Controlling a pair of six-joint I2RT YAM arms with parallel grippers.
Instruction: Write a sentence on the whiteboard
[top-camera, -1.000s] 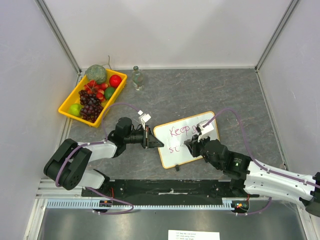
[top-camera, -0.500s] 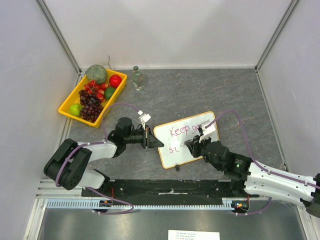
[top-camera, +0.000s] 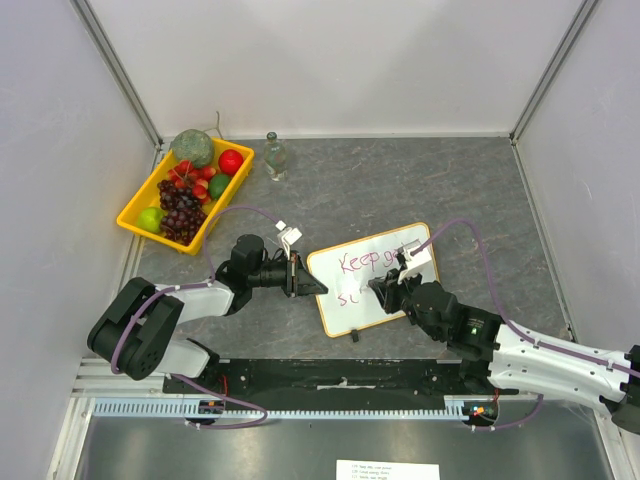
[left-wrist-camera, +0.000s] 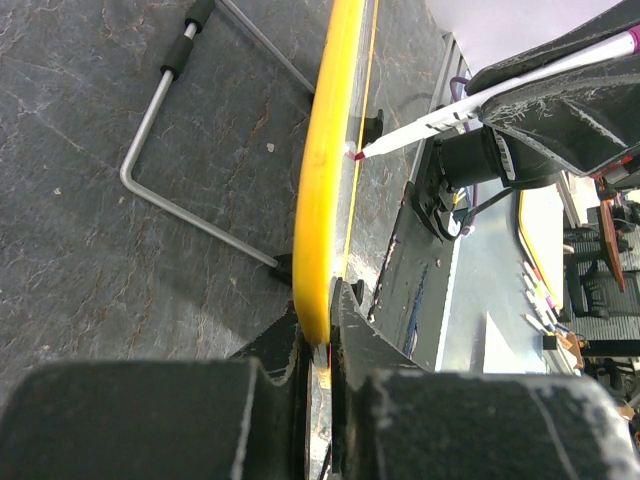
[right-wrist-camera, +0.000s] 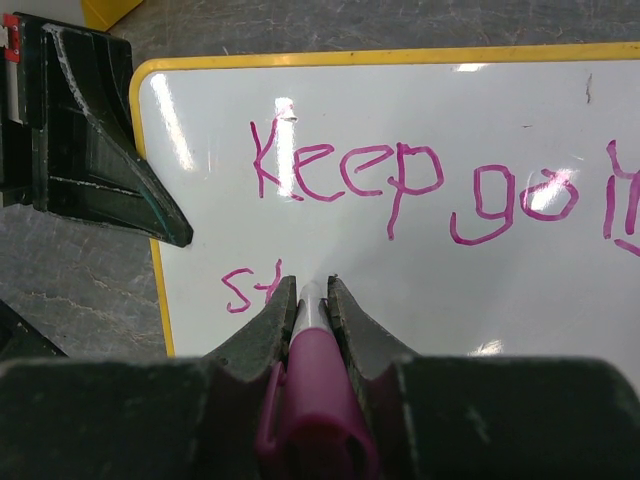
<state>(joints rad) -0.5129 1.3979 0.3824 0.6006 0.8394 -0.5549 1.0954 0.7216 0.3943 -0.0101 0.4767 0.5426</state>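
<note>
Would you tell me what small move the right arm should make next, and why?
Probably draw the pink marker a short way rightward across the whiteboard to begin the next letter. The right gripper holds its tip against the board just after "st", bare white lies to its right, and the left gripper clamps the yellow edge.

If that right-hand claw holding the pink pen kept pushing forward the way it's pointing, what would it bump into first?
The whiteboard. The right gripper aims its pink marker at the white surface just past the letters "st". The tip looks on or nearly on it, so the pen would meet it first.
</note>
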